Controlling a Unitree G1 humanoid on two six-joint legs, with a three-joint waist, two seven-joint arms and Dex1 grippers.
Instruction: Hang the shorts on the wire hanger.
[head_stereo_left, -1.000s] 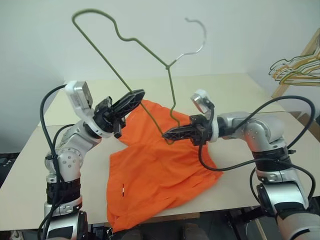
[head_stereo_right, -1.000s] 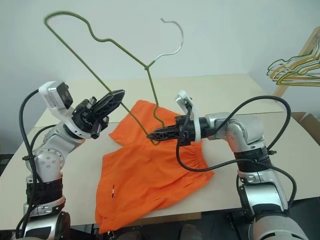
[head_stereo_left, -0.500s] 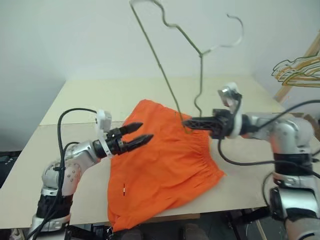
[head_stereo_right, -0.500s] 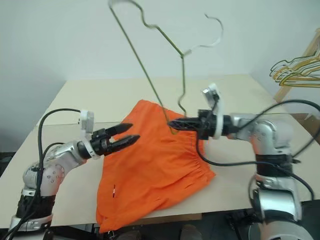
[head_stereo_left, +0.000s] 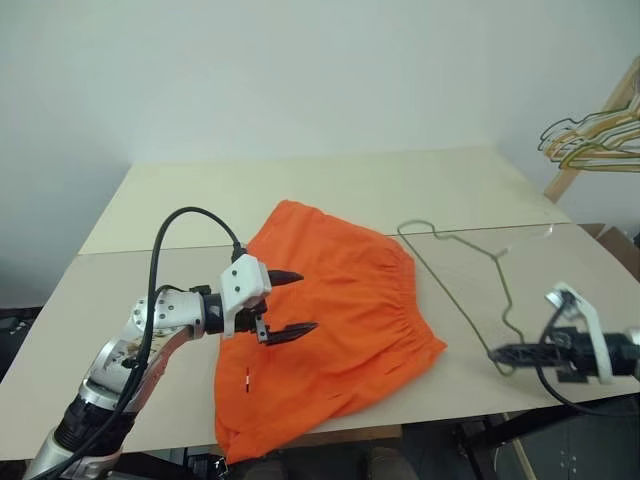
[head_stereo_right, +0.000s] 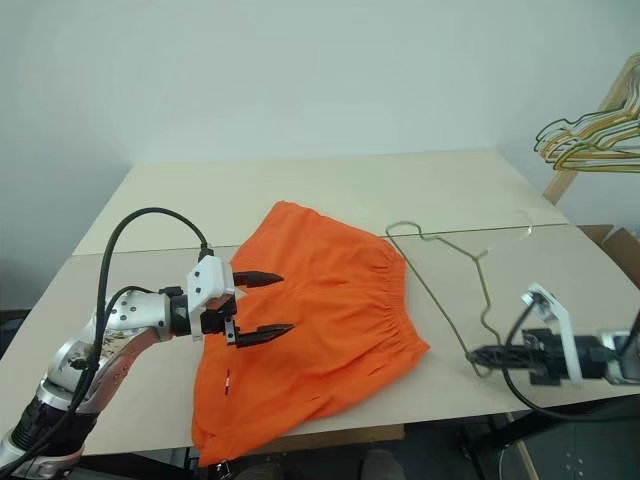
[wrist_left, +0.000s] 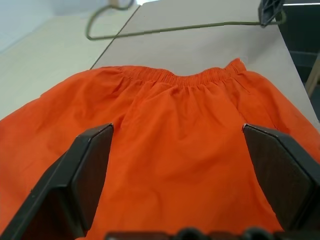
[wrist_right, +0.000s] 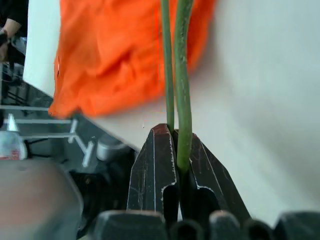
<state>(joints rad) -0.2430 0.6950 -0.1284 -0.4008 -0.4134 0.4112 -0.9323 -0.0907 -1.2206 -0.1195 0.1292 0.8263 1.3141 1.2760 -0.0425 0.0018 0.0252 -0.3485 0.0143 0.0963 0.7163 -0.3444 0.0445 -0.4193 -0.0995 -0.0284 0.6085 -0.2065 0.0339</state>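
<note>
The orange shorts (head_stereo_left: 345, 300) lie spread on the table, waistband (wrist_left: 200, 79) toward the right. My left gripper (head_stereo_left: 305, 301) hovers just over their left half, open, with nothing between its fingers (wrist_left: 95, 165). The wire hanger (head_stereo_left: 444, 293) is held low above the table to the right of the shorts, hook toward the far right and apart from the cloth. My right gripper (head_stereo_left: 497, 353) is at the table's front right edge, shut on the hanger's lower corner (wrist_right: 182, 75).
Two pale tabletops (head_stereo_left: 300, 190) meet at a seam running across the middle. A bunch of coloured hangers (head_stereo_left: 595, 135) hangs on a wooden rail at the far right. The right gripper is close to the table's front edge.
The right gripper swung right and down, bringing the hanger from upright over the shorts to low above the table beside them. The left gripper opened and sank toward the shorts.
</note>
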